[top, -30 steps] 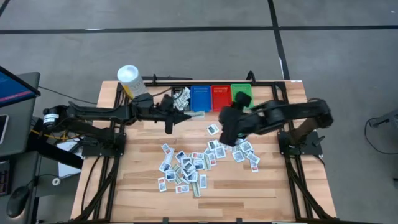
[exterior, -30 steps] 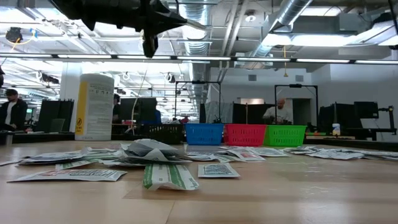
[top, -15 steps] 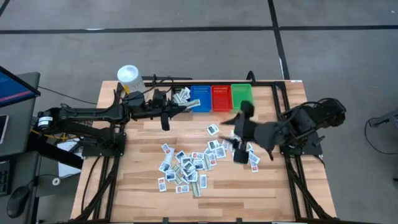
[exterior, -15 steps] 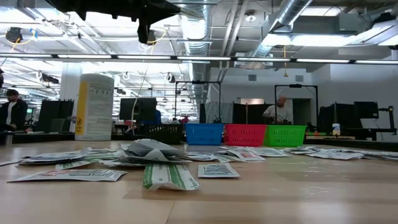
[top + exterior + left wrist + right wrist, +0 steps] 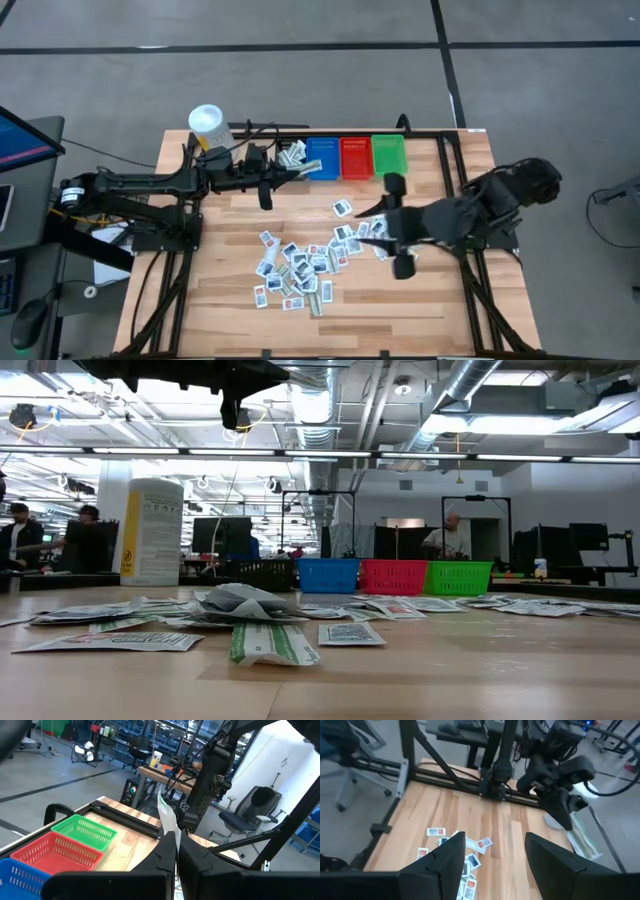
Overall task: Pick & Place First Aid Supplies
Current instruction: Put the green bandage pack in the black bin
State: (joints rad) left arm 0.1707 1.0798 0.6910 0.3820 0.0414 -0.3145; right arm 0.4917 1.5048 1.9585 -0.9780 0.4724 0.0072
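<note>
Overhead, you are looking at a pale wooden slatted table [image 5: 400,310] with both dark arms stretched over it. Your left arm reaches along the far side toward the row of small plastic mesh bins: a black one holding packets [image 5: 290,156], then blue [image 5: 323,158], red [image 5: 355,157] and green [image 5: 388,154]. A white cylindrical tub with a yellow label [image 5: 207,127] stands at the far left corner.

Your left gripper [image 5: 300,174] hangs above the table just in front of the black and blue bins, fingers [image 5: 167,851] pinched tight on a thin white and green packet [image 5: 166,817] that sticks up between them.

Your right gripper [image 5: 397,226] sits over the right edge of the scattered pile, its fingers [image 5: 449,857] spread wide with nothing between them.

The flat white first aid packets with blue and red marks [image 5: 300,265] lie loose across the table's middle, a few straying toward the right gripper.
</note>
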